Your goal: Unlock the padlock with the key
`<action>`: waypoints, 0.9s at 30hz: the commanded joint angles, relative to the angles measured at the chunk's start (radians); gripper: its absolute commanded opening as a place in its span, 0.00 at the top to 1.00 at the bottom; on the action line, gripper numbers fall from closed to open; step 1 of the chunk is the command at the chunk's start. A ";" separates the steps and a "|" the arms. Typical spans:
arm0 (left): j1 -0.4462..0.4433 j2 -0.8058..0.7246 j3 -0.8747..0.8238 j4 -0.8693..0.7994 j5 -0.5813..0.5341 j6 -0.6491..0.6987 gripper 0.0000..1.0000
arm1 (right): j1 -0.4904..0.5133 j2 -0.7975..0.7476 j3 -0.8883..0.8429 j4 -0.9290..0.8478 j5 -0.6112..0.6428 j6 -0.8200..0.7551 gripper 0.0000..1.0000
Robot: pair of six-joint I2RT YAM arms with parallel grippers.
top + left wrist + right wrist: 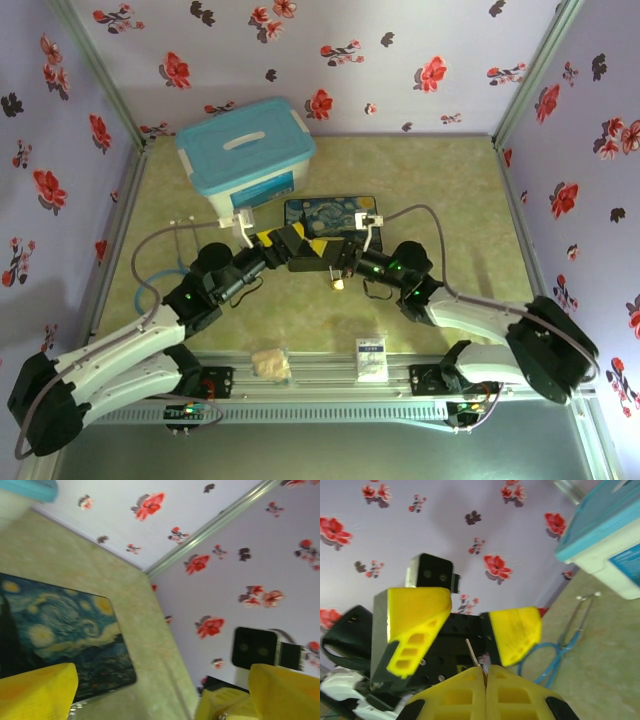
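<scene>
The right jaws are clenched on the key [472, 653]. In the right wrist view their two yellow fingers [515, 695] are pressed together, and the thin silver blade stands out from between them toward the gap of the left jaws. The left jaws are released and stand directly opposite, very near. Their yellow fingers [417, 625] are wide apart.

From above, the padlock [338, 284] is a small gold spot just on the near side of the right jaws. I cannot tell whether it touches them or lies on the tabletop [450, 200].

Just behind both jaws lies the flat box with the starry night picture [330, 213]. Further behind the left jaws stands the white box with the blue lid [245, 158]. A stethoscope [560, 650] lies on the outer side of the left jaws, apart from them. A beige lump [270, 363] and a small white carton [372, 358] sit at the near edge, well apart from the jaws.

The right wrist view gives the key clearly, while from above it is too small to tell where the jaws meet. The left wrist view shows the corner of the picture box beside one finger [35, 690] of the left jaws, and ahead the black camera [255, 647] of the right arm.

Open tabletop runs from the right jaws to the flowered wall [590, 150].
</scene>
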 commanded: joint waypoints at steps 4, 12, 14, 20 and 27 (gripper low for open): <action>0.008 0.054 0.016 -0.226 -0.053 -0.006 0.00 | -0.031 -0.163 0.030 -0.539 0.130 -0.191 1.00; -0.081 0.290 0.078 -0.249 -0.020 -0.019 0.01 | -0.164 -0.328 0.015 -0.956 0.179 -0.254 1.00; -0.097 0.350 0.070 -0.193 -0.015 -0.032 0.03 | -0.187 -0.358 -0.001 -0.998 0.177 -0.259 1.00; -0.162 0.533 0.120 -0.107 -0.016 0.004 0.07 | -0.204 -0.455 -0.060 -1.049 0.163 -0.244 1.00; -0.240 0.694 0.234 -0.160 -0.140 0.083 0.22 | -0.206 -0.510 -0.100 -1.102 0.158 -0.239 1.00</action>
